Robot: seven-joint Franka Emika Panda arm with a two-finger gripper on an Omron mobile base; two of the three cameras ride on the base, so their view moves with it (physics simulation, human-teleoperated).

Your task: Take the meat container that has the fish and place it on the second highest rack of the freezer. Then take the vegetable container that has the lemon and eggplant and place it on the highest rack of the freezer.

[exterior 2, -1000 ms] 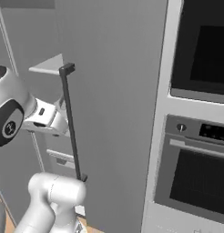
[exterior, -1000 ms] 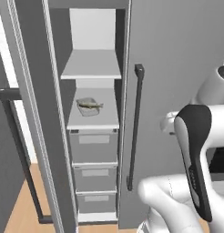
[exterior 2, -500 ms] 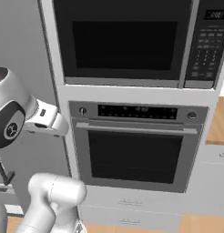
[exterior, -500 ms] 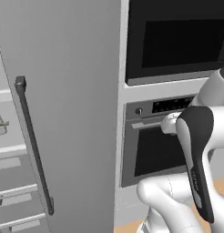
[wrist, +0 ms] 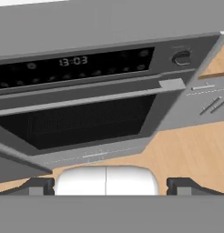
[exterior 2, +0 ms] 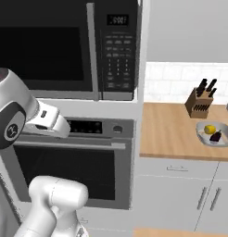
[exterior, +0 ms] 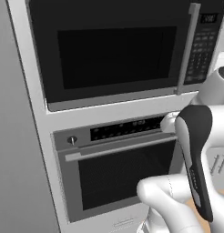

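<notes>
The vegetable container (exterior 2: pixel 200 133) sits on the wooden counter at the far right of the right base view, with a yellow lemon (exterior 2: pixel 209 129) and a dark eggplant (exterior 2: pixel 216 136) inside. The meat container with the fish and the freezer racks are out of view. My gripper (wrist: pixel 107 185) faces the wall oven, well left of that container. Its dark fingertips (wrist: pixel 38 185) stand wide apart at the bottom of the hand view with nothing between them, so it is open.
A built-in microwave (exterior 2: pixel 65 46) sits above a wall oven (exterior: pixel 118 168) with a long handle (wrist: pixel 86 100). A knife block (exterior 2: pixel 200 99) stands on the wooden counter (exterior 2: pixel 171 134) beside the container. White cabinet doors (exterior 2: pixel 180 194) run below the counter.
The base has moved right, so both views slid from the open freezer with the fish container on a shelf to the oven stack and counter. The gripper stayed open.
</notes>
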